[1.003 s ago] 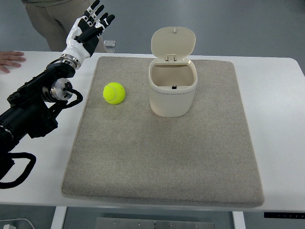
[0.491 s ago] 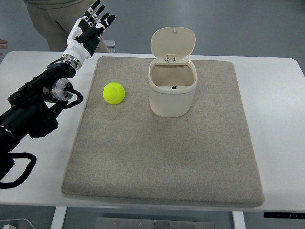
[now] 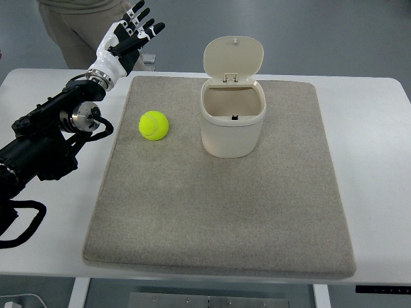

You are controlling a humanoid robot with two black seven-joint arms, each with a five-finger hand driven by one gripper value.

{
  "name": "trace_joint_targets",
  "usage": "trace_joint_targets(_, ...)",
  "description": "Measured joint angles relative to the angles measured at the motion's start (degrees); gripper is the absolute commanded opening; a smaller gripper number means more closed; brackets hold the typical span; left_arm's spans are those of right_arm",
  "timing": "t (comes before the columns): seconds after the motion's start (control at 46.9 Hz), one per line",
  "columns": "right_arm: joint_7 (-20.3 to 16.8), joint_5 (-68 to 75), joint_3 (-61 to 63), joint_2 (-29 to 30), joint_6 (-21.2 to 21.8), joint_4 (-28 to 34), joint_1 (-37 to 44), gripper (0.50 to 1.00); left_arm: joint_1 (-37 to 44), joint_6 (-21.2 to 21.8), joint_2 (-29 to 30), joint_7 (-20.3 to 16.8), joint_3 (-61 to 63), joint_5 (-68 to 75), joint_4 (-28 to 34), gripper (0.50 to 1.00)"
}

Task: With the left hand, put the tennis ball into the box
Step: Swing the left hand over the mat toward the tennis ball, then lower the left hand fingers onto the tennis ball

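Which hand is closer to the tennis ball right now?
Left. The left hand is raised beyond the tennis ball, off the mat's far left corner, fingers spread. The right hand isn't in view.

left robot hand (image 3: pixel 126 37) open past desk (image 3: pixel 372 160) far edge, bare mat (image 3: pixel 218 212) between it and tennis ball (image 3: pixel 153 124), box (image 3: pixel 232 119) lid up, mouth unobstructed, ball clear all round

Beige mat (image 3: pixel 218 212), rectangular, lying flat on white table (image 3: pixel 379 160); person in tan clothing (image 3: pixel 77 29) standing beyond table's far left corner; grey floor (image 3: pixel 321 32) behind
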Motion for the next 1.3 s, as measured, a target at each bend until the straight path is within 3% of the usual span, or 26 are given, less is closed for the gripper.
trace_joint_targets(0.32,-0.01,0.00,0.03,0.00,0.00,0.00,-0.01,0.938,-13.59,-4.39,13.55,2.81,23.37,-0.04,-0.77,0.988)
trace_joint_targets(0.533,-0.01,0.00,0.01,0.00,0.00,0.00,-0.01,0.938,-21.48,-5.07,18.46,3.33,45.10,-0.05,-7.99,0.977)
trace_joint_targets(0.683,-0.01,0.00,-0.01,0.00,0.00,0.00,-0.01,0.938,-23.94,-5.05,18.97,3.32,52.54,0.01,-10.63,0.977)
trace_joint_targets(0.981,0.00,0.00,0.03,0.00,0.00,0.01,0.02,0.938,-20.12,-4.91,16.18,2.74,52.64,2.67,-11.19,0.939)
trace_joint_targets(1.301,-0.01,0.00,0.02,0.00,0.00,0.00,0.00,0.938,-17.57,-2.51,14.33,2.52,52.50,18.01,-12.52,0.934)
